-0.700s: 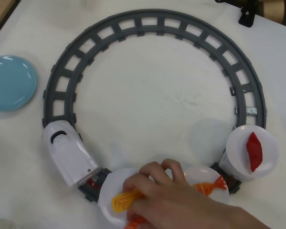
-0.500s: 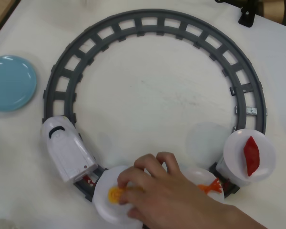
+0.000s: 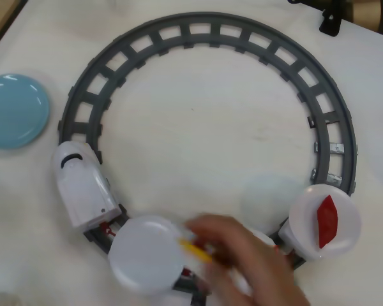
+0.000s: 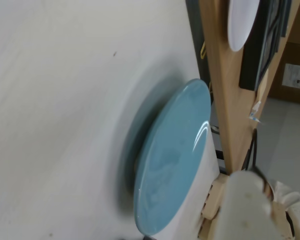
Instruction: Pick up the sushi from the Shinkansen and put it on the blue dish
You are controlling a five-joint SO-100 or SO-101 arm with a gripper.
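The white Shinkansen (image 3: 83, 188) stands on the track at the lower left of the overhead view, pulling a car with a bare white plate (image 3: 143, 255). A blurred human hand (image 3: 249, 261) holds a small orange-yellow piece (image 3: 196, 250) at that plate's right edge; it is too blurred to tell whether it is the sushi. The blue dish (image 3: 14, 109) lies bare at the far left, and it also fills the wrist view (image 4: 172, 155), turned on its side. A pale blurred part (image 4: 247, 205), perhaps a finger, shows at the wrist view's lower right. The gripper is not seen from overhead.
The grey circular track (image 3: 210, 29) rings the table's middle. A second white plate (image 3: 303, 220) at the lower right carries a red diamond-shaped piece (image 3: 327, 220). A black mount (image 3: 330, 22) sits at the top right. A wooden board (image 4: 225, 90) edges the table.
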